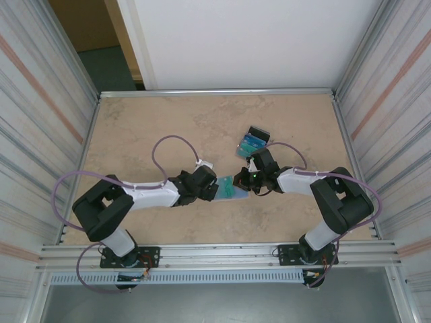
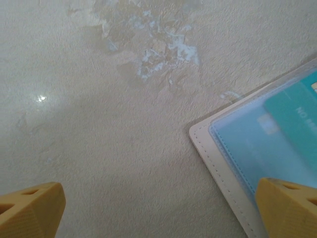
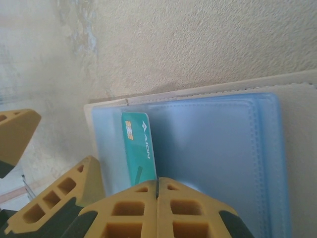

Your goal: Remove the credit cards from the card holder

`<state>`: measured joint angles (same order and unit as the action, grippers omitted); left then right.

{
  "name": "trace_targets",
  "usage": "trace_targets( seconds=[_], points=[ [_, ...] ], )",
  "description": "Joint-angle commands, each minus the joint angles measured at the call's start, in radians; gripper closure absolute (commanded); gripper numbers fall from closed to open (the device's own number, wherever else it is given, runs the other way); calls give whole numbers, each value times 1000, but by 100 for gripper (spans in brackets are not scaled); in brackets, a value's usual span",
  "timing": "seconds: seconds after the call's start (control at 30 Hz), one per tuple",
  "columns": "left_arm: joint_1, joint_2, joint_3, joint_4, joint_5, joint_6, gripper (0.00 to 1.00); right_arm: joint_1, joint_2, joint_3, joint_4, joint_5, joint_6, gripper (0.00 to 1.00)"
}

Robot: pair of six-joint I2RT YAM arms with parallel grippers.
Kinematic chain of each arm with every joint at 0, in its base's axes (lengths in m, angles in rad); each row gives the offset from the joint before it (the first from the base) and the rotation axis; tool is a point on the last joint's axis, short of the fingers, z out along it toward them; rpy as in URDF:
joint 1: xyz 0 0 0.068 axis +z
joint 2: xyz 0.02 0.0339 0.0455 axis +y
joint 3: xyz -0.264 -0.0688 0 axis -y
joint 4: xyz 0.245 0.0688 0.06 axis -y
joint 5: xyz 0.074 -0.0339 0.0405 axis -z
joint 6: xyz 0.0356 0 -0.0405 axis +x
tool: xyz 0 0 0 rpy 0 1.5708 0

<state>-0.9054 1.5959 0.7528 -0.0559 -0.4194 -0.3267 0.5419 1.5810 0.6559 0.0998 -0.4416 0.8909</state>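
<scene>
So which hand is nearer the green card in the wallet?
Right. The right gripper, shut, sits at the teal card's end; the left gripper hangs open over the card holder's corner.

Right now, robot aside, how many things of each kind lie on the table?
Open tan wallet with pale blue plastic sleeves: 1
Teal plastic card on that wallet: 1
Loose plastic cards stacked beyond, black, blue and teal: 3
Total: 5 I can make out
</scene>
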Motion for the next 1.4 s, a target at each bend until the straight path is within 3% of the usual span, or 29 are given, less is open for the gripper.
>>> trace_targets(
  seconds=[0.0, 0.6, 0.9, 1.1, 1.37],
  points=[
    [-1, -43, 39, -5, 3, 37, 1, 4, -32, 4, -35, 25, -33, 100],
    [-19, 61, 104, 5, 48, 84, 1, 7, -97, 21, -126, 86, -76, 100],
    [-28, 114, 117, 2, 59, 82, 1, 25, -109, 16, -83, 54, -60, 100],
    [-27, 127, 109, 10, 73, 66, 1, 39, -97, 8, -20, 18, -45, 86],
    [-28, 121, 108, 14, 82, 55, 1, 56, -43, 16, 11, 8, -35, 80]
  ],
)
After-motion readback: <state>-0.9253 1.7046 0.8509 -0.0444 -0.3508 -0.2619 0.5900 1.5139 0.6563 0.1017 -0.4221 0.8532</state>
